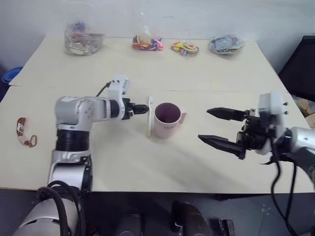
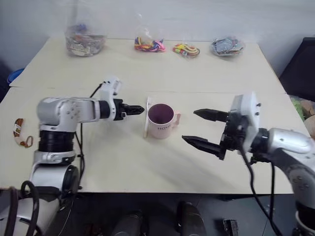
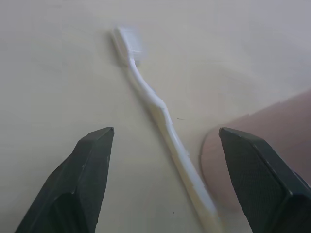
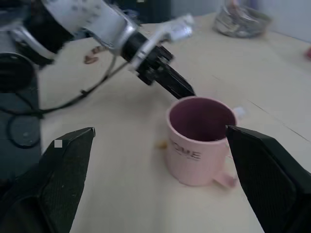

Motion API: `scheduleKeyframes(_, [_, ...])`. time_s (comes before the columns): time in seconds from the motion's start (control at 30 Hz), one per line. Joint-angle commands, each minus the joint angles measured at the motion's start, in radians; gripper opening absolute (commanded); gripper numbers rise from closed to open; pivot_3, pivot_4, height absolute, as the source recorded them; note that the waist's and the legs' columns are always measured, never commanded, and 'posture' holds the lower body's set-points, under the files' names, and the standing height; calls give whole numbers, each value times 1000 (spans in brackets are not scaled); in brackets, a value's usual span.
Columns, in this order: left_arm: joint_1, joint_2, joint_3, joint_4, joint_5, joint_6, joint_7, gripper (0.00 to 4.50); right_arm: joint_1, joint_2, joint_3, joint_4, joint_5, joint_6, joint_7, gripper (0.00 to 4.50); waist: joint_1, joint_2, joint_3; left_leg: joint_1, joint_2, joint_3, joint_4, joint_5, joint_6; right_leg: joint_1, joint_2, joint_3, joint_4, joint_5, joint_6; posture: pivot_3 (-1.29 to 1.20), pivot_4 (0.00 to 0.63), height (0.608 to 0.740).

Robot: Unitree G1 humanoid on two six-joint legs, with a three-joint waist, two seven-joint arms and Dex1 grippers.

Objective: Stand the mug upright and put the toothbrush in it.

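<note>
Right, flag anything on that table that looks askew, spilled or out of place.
Nothing is spilled or broken. The pale pink cylindrical mug stands upright with its maroon inside empty. The slim cream-white plastic toothbrush lies flat on the table beside it, not in it. A brown strap with a metal loop lies apart near the left edge.

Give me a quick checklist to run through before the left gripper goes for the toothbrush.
1. Mug standing upright, mouth up: ok.
2. Toothbrush lying flat on the table beside the mug, not yet in it: ok.
3. Left gripper open, one finger on each side of the toothbrush handle: ok.
4. Right gripper open, apart from the mug, holding nothing: ok.
5. Room for a finger between toothbrush and mug wall: cannot tell, they lie close together.
</note>
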Motion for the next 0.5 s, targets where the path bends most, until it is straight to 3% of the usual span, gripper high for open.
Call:
scheduleKeyframes(0.03, [-75,-39,6,105,62,-60,61,3656,-73,-23,-46,-23,136,20,-62,4435,-1,0,0,0,0,0,0,0,0,0,0,0,0,0,0,0,150,740])
scheduleKeyframes(0.23, [-178,-99,-54,325,116,-142,19,3656,-122,-39,-5,-47,135,16,-131,4435,2,0,0,0,0,8,0,0,0,0,-1,-1,0,0,0,0,150,740])
scheduleKeyframes(0.33, [-194,-117,-100,394,148,-176,-15,3051,-128,-44,15,-50,103,10,-153,4500,6,0,0,-1,-1,8,0,0,0,0,-1,-2,-1,0,0,0,150,740])
scheduleKeyframes(0.5, [-196,-137,-103,433,163,-180,-36,1585,-130,-60,26,-47,50,0,-163,4500,6,0,0,-1,-1,8,0,0,0,0,-1,-2,-1,1,1,0,150,740])
